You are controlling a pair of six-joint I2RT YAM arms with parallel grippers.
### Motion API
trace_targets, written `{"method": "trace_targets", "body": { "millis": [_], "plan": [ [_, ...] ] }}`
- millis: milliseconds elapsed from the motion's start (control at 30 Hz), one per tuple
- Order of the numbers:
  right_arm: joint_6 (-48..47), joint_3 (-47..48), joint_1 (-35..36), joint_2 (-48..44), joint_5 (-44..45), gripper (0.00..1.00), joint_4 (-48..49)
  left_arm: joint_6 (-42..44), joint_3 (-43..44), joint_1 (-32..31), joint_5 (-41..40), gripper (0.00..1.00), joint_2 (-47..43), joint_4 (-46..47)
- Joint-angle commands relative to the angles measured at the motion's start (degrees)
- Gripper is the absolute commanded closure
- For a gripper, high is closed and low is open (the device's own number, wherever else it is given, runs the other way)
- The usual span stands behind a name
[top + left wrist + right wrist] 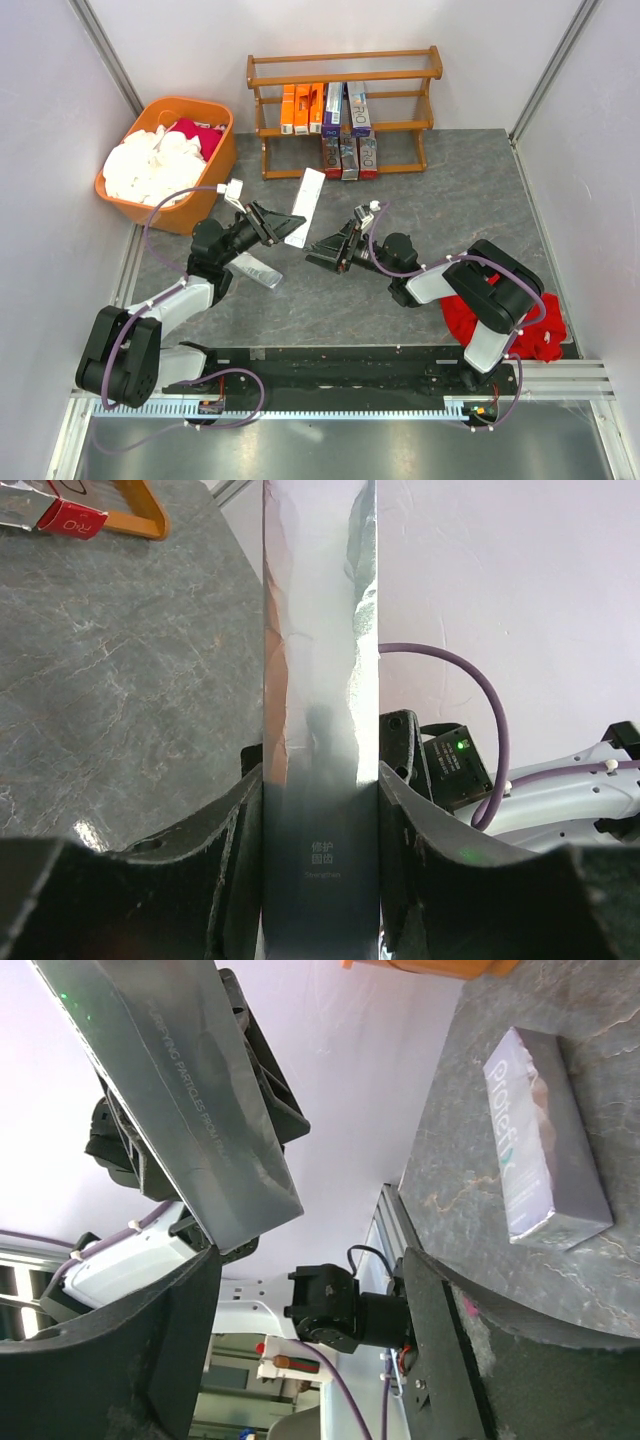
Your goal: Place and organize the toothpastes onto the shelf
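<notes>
Left fingers (222, 880) astride silver carton (318, 680)

We log a grey stone-patterned table (450, 190). Shelf (345, 76) at far edge, orange tub (212, 188) far left, silver carton (255, 270) flat, red cloth (545, 335) near right.

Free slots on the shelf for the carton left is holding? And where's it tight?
On the shelf: top tier bare end to end; middle tier bare right of the purple cartons; bottom tier bare on both sides of the red-silver cartons. Tight: middle tier's left half, orange cartons packed against purple. The left gripper is shut on the silver carton.
</notes>
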Motion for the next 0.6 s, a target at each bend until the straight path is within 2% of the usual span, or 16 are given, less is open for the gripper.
{"method": "trace_targets", "body": {
  "millis": [0, 267, 567],
  "plan": [
    [1.88, 2.29, 0.8, 0.63, 1.38, 0.2, 14.88, -2.4, -0.09, -0.43, 0.24, 0.51, -0.43, 6.0],
    [1.88, 1.06, 0.89, -1.47, 2.35, 0.23, 17.25, -3.72, -1.32, -0.43, -1.17, 0.52, -1.13, 6.87],
    [1.35, 0.18, 0.8, -2.71, 4.46, 0.21, 19.19, -8.29, -3.69, -0.43, -2.92, 0.53, 0.27, 13.02]
  ]
}}
